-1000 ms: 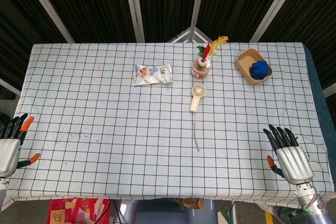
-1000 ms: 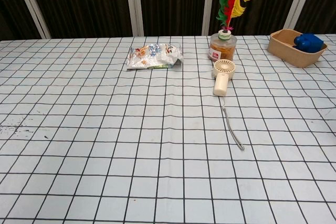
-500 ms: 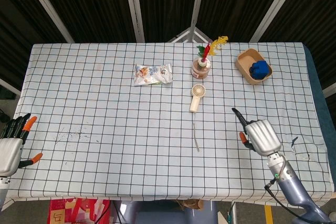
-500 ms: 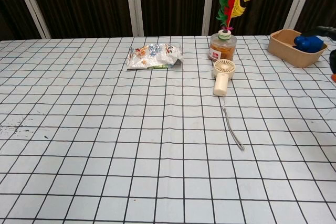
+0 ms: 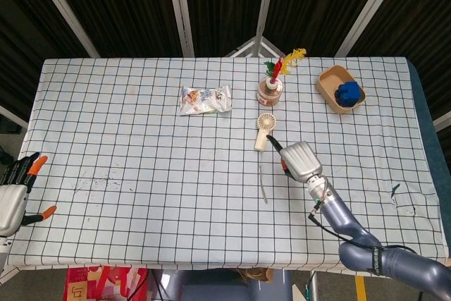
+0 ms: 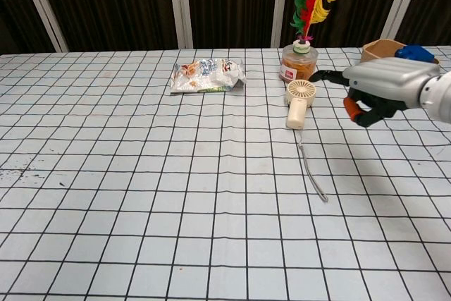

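Fan: small cream handheld fan (image 5: 263, 130) lies flat on the checked tablecloth (image 5: 141, 146), nearer the far edge of the table than the near one and right of its middle; round head toward the far edge, handle toward the near edge, thin wrist cord (image 5: 262, 183) trailing on toward the near edge.
Right hand: right hand (image 5: 299, 161) hovers above the cloth just beside the fan's handle end, on its right side, not touching it; fingers look curled under the silver back with one fingertip stretched toward the handle, nothing in its grasp.
Left hand: left hand (image 5: 14, 193) hovers above the table's near left corner, fingers spread, holding nothing, well apart from everything.
Neighbours: jar with coloured feathers (image 6: 299, 61) stands just beyond the fan's head; snack packet (image 5: 205, 99) lies to the left, toward the far edge; tan tray (image 5: 330, 91) with a blue object (image 5: 348, 91) sits near the far right corner.
Doing it well: my judgement is that the fingers should open before descending, straddle the handle rather than the head, stay clear of the jar, and lift straight so the cord follows freely.
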Controlling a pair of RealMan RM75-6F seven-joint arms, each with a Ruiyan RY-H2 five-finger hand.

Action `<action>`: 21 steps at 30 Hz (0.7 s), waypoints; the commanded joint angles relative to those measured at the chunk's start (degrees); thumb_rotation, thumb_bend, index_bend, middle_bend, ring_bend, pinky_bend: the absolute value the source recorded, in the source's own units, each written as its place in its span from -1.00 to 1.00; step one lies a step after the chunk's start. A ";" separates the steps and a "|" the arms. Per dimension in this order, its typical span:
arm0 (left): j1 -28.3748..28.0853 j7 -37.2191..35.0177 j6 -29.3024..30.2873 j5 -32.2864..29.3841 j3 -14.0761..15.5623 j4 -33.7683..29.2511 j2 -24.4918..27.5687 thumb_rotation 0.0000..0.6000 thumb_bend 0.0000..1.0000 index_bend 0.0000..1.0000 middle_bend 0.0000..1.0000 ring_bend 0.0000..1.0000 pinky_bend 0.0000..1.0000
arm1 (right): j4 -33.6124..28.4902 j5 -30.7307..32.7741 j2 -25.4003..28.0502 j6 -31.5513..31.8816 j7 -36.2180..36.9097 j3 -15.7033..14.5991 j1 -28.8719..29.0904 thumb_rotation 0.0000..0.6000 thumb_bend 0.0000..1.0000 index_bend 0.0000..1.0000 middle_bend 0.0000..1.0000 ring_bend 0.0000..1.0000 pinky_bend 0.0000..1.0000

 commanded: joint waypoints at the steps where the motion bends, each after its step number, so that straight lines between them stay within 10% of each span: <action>1: -0.07 -0.22 0.05 0.27 0.02 0.20 0.09 1.00 -0.94 -1.00 -1.00 -1.00 -1.00 | 4.42 4.40 -3.97 -2.20 -2.52 0.50 3.01 1.00 0.63 -1.00 0.62 0.73 0.66; 21: -0.57 -1.18 -0.60 0.33 0.04 0.25 0.26 1.00 -0.94 -1.00 -1.00 -1.00 -1.00 | 12.30 11.13 -8.39 -2.34 -1.76 -1.13 6.37 1.00 0.63 -1.00 0.62 0.73 0.66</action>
